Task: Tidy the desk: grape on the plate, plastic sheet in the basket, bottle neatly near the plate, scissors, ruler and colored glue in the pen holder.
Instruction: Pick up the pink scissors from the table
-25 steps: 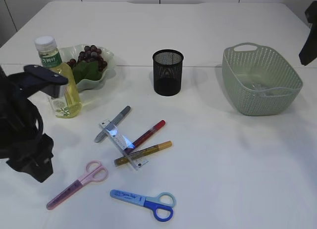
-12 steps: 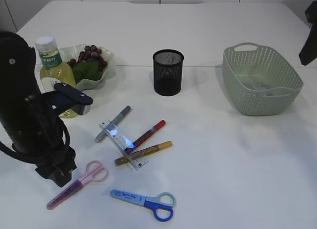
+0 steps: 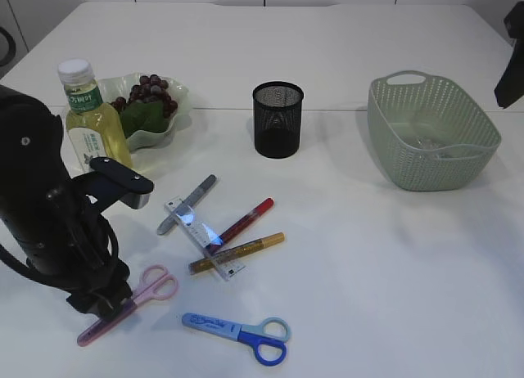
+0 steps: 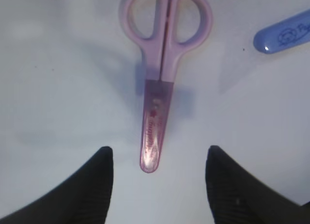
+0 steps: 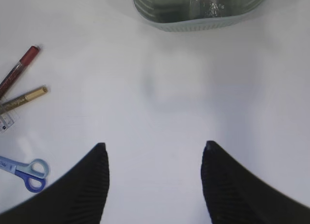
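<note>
Pink scissors [image 3: 139, 296] lie on the table at front left, blade tip [image 4: 150, 163] pointing between the open fingers of my left gripper [image 4: 157, 153], which hovers over them untouching. My left gripper [image 3: 102, 308] covers part of the scissors' middle. Blue scissors [image 3: 237, 330] lie to their right. A clear ruler [image 3: 201, 233] lies crossed with red [image 3: 243, 221], gold [image 3: 239, 252] and silver [image 3: 188, 202] glue pens. The bottle [image 3: 94, 128] stands beside the plate [image 3: 160, 131] holding the grape [image 3: 151, 92]. My right gripper [image 5: 155, 151] hangs open and empty, high above the table.
The black mesh pen holder [image 3: 277, 119] stands at mid-table behind the pens. The green basket [image 3: 430, 132] at the right holds a clear plastic sheet [image 5: 209, 8]. Part of the right arm [image 3: 512, 55] shows at the upper right edge.
My left arm has swung forward and down from beside the bottle to over the pink scissors. The right arm has not moved.
</note>
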Robot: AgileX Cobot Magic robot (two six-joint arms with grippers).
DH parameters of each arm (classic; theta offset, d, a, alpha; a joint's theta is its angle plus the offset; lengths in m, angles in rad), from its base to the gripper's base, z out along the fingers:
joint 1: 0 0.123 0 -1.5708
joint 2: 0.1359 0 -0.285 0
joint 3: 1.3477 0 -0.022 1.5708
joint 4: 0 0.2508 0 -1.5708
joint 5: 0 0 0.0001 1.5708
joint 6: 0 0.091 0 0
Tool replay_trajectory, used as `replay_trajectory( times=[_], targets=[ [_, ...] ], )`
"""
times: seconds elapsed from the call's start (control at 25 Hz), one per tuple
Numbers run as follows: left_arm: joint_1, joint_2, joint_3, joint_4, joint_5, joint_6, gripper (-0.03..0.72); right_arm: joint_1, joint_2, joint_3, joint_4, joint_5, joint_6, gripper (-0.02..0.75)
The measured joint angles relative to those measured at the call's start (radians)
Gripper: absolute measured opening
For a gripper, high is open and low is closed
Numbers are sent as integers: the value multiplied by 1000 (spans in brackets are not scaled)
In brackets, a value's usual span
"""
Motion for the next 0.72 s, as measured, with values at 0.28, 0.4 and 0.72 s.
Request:
replay_trajectory(
  times=[0.28,0.4,0.72],
  targets=[
    [0,0,38,25,-42,-2,428,0,0,0,0,0,0,475],
    [0,0,38,36,-44,-2,427,0,0,0,0,0,0,475],
    [0,2,-39,35,2,4,427,0,0,0,0,0,0,475]
  ],
)
